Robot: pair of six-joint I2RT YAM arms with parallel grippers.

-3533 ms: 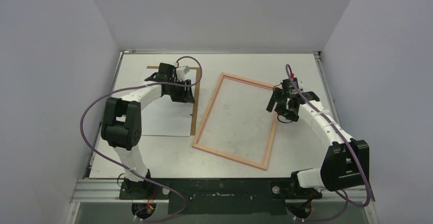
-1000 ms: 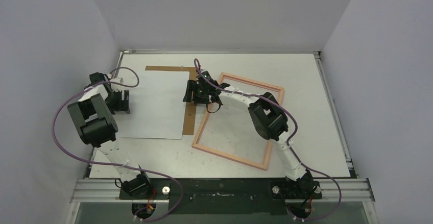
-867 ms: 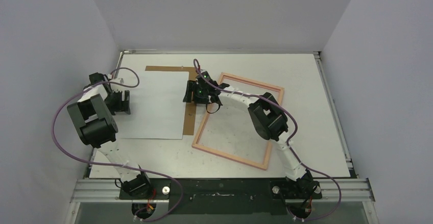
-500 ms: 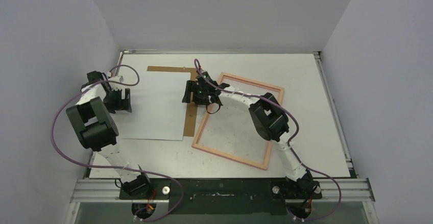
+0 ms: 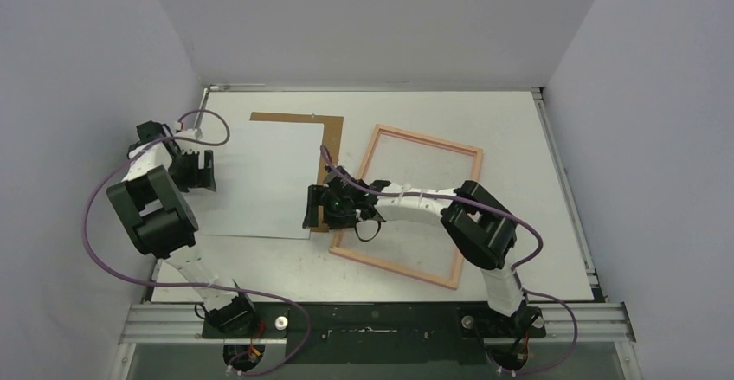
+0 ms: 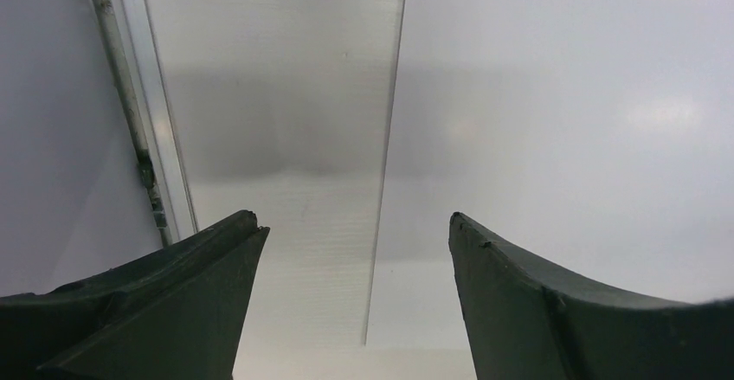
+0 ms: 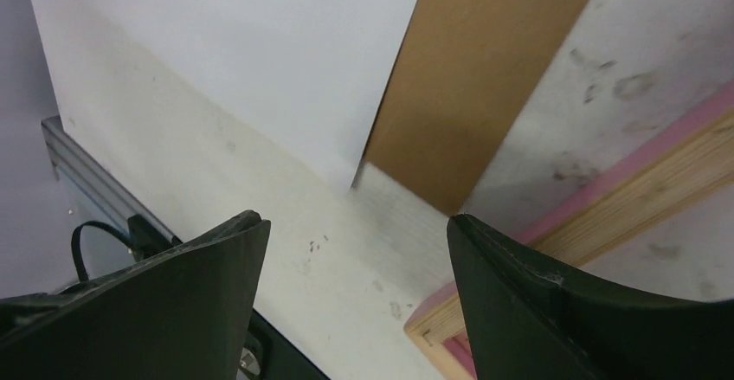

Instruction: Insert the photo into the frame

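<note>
The photo [image 5: 260,177] lies white side up on the left half of the table. The frame [image 5: 394,138], pink-edged, lies flat to its right, nothing inside it. My left gripper [image 5: 206,170] is open at the photo's left edge; in the left wrist view the photo [image 6: 563,138] and its edge run between the spread fingers of that gripper [image 6: 355,220]. My right gripper [image 5: 310,211] is open over the photo's near right corner. In the right wrist view the photo [image 7: 242,51] and the frame's corner [image 7: 606,250] show beyond the empty gripper [image 7: 355,219].
A brown backing panel [image 5: 333,138] lies under the photo, showing along its far and right sides; the right wrist view shows the panel [image 7: 485,77] too. A metal rail [image 6: 130,94] borders the table on the left. Grey walls enclose three sides.
My right arm has swung toward the near side, from the photo's far right edge to its near right corner, its jaws still open. The left gripper has moved well to the left.
</note>
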